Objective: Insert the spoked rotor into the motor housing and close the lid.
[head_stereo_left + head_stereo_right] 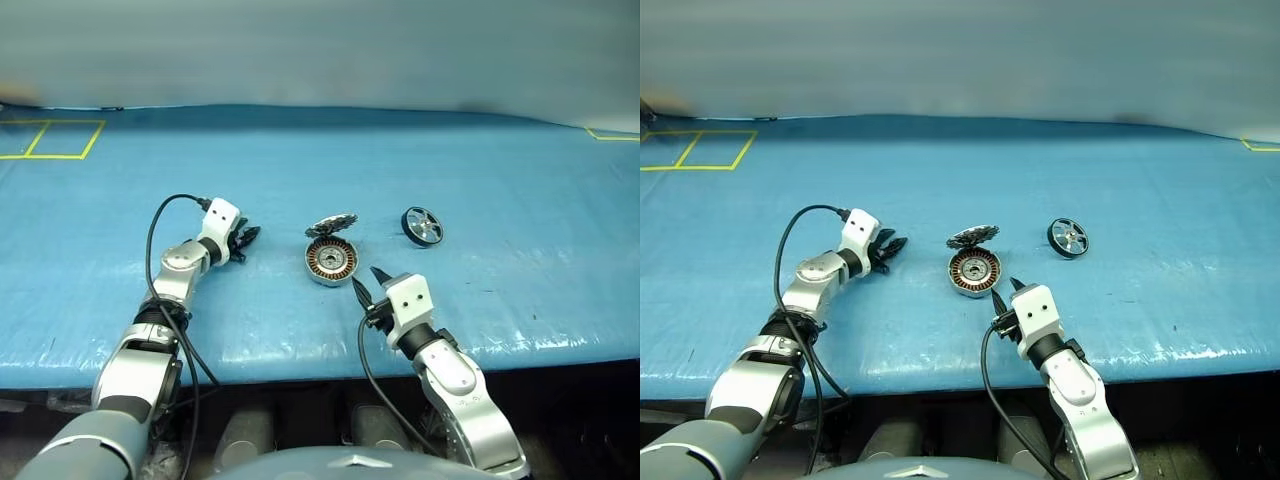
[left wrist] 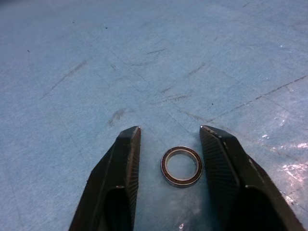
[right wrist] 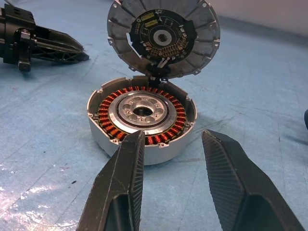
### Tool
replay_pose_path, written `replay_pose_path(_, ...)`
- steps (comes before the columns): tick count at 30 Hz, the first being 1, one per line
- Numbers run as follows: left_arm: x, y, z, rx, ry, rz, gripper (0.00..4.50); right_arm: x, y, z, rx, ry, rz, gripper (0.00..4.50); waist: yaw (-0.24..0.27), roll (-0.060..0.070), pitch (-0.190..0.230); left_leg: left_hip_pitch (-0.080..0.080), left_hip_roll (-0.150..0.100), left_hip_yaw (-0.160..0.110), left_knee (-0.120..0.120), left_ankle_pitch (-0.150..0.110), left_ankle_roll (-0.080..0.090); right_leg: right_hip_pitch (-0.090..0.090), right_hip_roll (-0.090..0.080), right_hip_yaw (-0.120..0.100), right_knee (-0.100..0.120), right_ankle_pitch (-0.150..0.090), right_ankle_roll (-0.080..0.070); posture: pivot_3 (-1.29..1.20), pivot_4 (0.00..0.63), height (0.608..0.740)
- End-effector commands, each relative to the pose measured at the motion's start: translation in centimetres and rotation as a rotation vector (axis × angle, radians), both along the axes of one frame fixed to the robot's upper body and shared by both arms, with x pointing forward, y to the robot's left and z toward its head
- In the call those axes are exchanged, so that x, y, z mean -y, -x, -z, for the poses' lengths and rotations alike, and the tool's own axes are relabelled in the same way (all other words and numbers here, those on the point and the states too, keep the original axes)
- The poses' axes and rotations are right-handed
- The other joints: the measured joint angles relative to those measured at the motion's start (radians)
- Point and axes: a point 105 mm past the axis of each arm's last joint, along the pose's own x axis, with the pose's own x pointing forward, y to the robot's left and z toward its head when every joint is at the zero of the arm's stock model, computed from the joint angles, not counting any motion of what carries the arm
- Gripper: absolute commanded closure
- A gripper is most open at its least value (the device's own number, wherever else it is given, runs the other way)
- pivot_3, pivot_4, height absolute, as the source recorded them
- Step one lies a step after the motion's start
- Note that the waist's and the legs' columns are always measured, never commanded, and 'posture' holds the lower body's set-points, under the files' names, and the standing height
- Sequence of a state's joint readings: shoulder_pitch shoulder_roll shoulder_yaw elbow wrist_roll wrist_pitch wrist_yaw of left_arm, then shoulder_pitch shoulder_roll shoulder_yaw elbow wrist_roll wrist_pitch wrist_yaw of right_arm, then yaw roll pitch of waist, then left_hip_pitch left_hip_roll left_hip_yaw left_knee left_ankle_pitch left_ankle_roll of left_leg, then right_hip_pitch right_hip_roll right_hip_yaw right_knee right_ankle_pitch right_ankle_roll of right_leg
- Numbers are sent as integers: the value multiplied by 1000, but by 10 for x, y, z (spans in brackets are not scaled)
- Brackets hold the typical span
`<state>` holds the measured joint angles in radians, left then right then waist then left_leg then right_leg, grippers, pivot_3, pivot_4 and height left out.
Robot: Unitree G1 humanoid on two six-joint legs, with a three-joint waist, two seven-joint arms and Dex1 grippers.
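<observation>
Left eye view looks down on a wide table covered with a blue sheet, its surface scuffed and creased, with shiny patches along the near edge. Yellow tape outlines mark squares at the far left, and another yellow corner sits at the far right. Beyond the table stands a plain pale wall.

Near the middle of the table lies the motor housing, a shallow silver can holding a ring of copper-brown windings around a bright metal hub with a central hole. Its lid stands open, hinged at the far rim and tilted back, its inner face showing radial ribs and a dark round circuit board. To the right, well apart, rests the spoked rotor, black-rimmed with silver spokes, tipped up on its edge.

The right gripper hovers just near of the housing, its fingers spread and holding nothing. The left gripper is low over the table to the left of the housing; its fingers stand apart on either side of a small thin ring lying flat, not touching it.
</observation>
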<state>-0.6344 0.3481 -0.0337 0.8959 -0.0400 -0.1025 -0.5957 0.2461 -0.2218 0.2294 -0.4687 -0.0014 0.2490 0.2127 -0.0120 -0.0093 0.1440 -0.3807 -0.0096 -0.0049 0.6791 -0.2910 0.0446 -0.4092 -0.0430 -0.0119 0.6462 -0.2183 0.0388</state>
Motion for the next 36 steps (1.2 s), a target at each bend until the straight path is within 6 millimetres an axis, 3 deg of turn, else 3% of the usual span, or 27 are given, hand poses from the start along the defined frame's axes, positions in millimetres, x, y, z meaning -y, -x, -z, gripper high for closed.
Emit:
replay_pose_path(1,-15,13,21,-65,-64,-9,3851,-1,-1,-10,43,-4,2,2510,-2,0,0,0,0,0,0,0,0,0,0,0,0,0,0,0,150,740)
replay_pose_path(6,-23,26,27,-74,-81,-9,3850,0,-1,-9,43,-1,5,2510,-3,0,-1,2,1,1,1,0,0,1,-1,1,1,1,-1,0,150,740)
replay_pose_path(10,-20,47,25,-55,-72,39,3850,-1,0,-8,40,5,2,2510,-5,2,-2,2,2,1,1,0,0,0,-3,3,1,1,-2,0,150,740)
replay_pose_path(16,15,75,3,-20,-24,207,3850,-2,1,-9,40,1,-1,2510,8,2,-2,2,1,1,0,-1,1,0,-7,3,0,1,-3,0,150,740)
replay_pose_path(20,60,96,-24,10,49,405,3850,-2,6,-10,52,-54,-18,2510,17,2,-2,1,0,1,2,-2,3,-1,-9,2,-2,-1,-6,0,150,740)
replay_pose_path(25,99,114,-38,14,45,585,3850,5,14,-3,60,-105,5,2510,15,2,-2,-1,0,1,2,-2,3,0,-8,2,-1,-1,-6,0,150,740)
replay_pose_path(36,133,115,-55,56,47,670,3850,9,19,16,13,-103,45,2510,10,3,-1,-1,1,2,2,-2,2,0,-1,5,-1,-2,-6,0,150,740)
